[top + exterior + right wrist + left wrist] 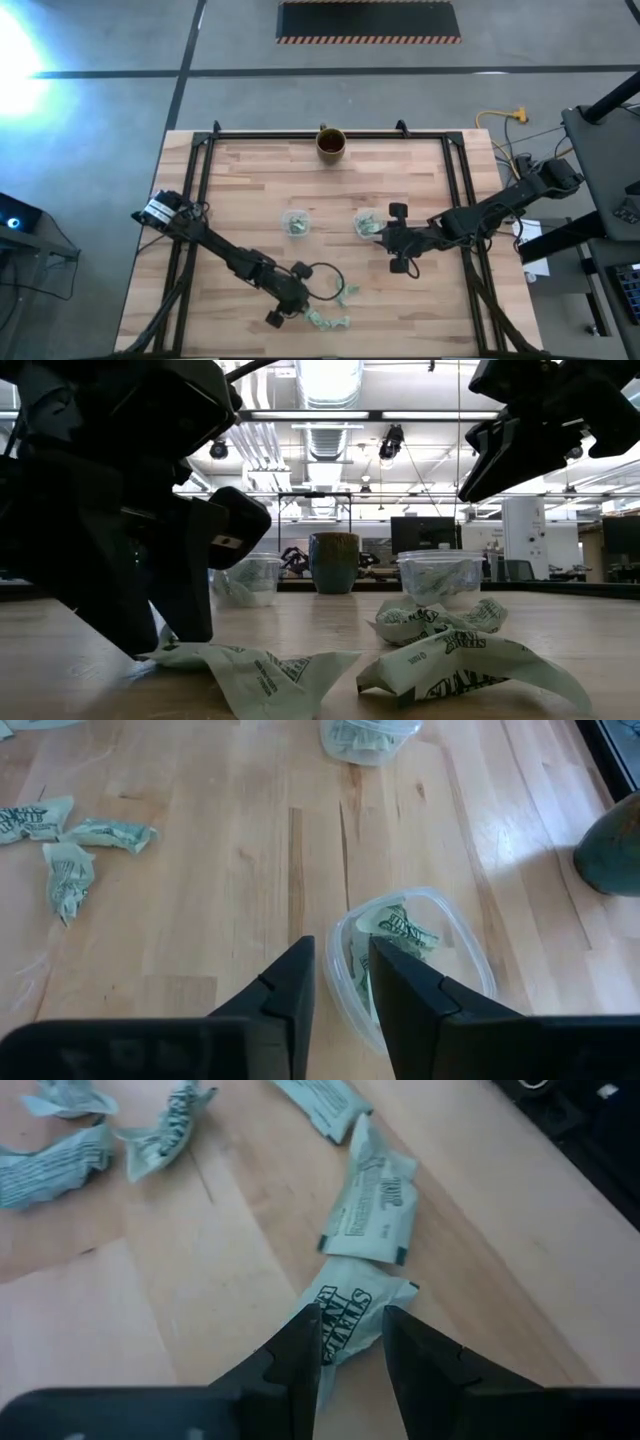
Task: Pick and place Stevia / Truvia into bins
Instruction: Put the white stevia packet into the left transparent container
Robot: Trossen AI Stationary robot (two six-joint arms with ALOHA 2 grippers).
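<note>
A grey concrete floor [120,60] surrounds the wooden bench [250,180], with a dark mat [368,20] (hazard-striped along its edge) beyond it. Ceiling lights [330,380] and ducts hang above distant monitors [425,532].

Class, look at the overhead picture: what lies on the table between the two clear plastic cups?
Nothing: in the high view, the stretch between the left cup and the right cup is bare wood.

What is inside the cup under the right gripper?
The cup under the right gripper holds crumpled green-and-white packets. How many cannot be told; the gripper's fingers cover the cup's near side.
</note>
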